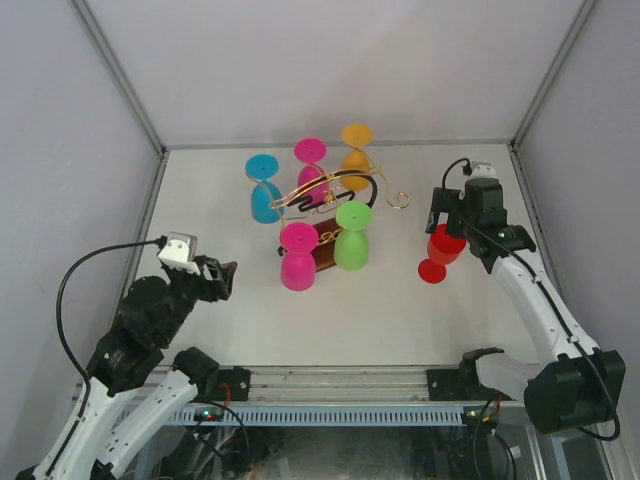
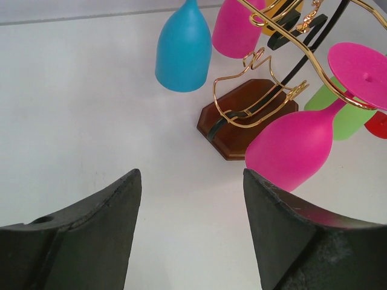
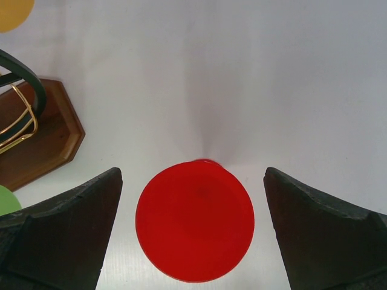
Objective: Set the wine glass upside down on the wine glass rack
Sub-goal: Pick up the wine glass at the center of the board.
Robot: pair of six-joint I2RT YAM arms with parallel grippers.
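Top external: red wine glass (image 1: 443, 247) stands upright right of the wine glass rack (image 1: 330, 186), right gripper (image 1: 447, 228) spread wide around its bowl for a grab. Left wrist: left gripper (image 2: 191, 181) apart, empty, parked facing the rack. Right wrist: fingers (image 3: 66, 223) flank the glass, no contact.

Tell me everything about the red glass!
The red wine glass is bright red all over and looks like smooth plastic. It has a round bowl on top and a flat round foot resting on the white table, so it stands upright. It stands alone, right of the wine glass rack. The right hand hangs open over it, a finger on each side, not touching.
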